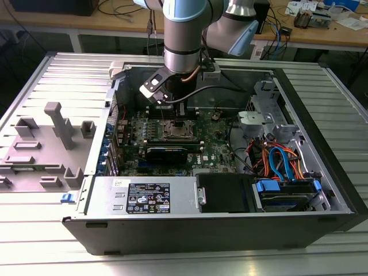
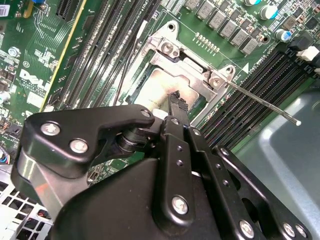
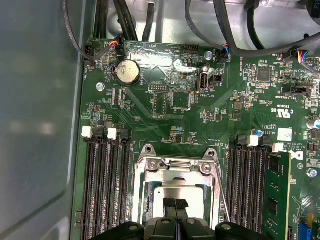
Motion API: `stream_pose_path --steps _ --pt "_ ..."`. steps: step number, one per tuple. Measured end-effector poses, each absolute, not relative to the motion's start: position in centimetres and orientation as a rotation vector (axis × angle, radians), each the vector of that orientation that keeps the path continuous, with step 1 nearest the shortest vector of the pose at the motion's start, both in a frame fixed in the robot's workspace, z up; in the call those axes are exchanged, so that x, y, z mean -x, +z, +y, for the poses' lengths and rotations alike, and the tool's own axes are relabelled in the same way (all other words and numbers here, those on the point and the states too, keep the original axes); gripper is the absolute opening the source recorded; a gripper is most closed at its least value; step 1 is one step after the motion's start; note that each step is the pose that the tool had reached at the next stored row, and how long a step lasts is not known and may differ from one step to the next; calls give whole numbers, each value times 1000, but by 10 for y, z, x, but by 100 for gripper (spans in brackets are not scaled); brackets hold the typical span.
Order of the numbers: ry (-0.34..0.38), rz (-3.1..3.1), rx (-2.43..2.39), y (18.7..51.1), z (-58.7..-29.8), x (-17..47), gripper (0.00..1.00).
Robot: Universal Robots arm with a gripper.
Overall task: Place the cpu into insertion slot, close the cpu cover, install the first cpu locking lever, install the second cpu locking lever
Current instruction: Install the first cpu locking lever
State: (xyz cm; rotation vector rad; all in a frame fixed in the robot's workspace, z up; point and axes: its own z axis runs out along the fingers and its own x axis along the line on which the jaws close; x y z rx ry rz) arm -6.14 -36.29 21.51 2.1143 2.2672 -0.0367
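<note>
The cpu (image 3: 175, 190) shows its dull silver top inside the insertion slot (image 3: 141, 197) on the green board. The silvery cpu cover (image 3: 175, 164) frames it and looks to lie down around it. My gripper (image 3: 175, 204) is shut, its two black fingertips side by side right over the cpu's top; whether they touch it I cannot tell. In the second wrist view the fingertips (image 2: 177, 106) sit over the cpu (image 2: 160, 87). One thin locking lever (image 2: 260, 102) sticks out free over the memory slots. In the exterior view the gripper (image 1: 174, 114) hangs just above the insertion slot (image 1: 175, 130).
Long black memory slots (image 3: 102, 185) flank the socket on both sides, one holding a green memory stick (image 3: 277, 200). A coin battery (image 3: 127, 72) and cables (image 3: 130, 20) lie beyond. The case walls (image 1: 322, 149), drive bay (image 1: 287, 192) and power supply (image 1: 144, 195) surround the board.
</note>
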Motion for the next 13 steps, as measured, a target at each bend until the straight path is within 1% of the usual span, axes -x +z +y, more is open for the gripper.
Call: stream_pose_path --steps 4,7,11,13 --pt "-37 2267 -2114 216 -363 61 11" --pt "-37 2267 -2114 225 -363 61 11" --pt "-37 2267 -2114 251 -363 61 11" --pt "-37 2267 -2114 258 -363 61 11"
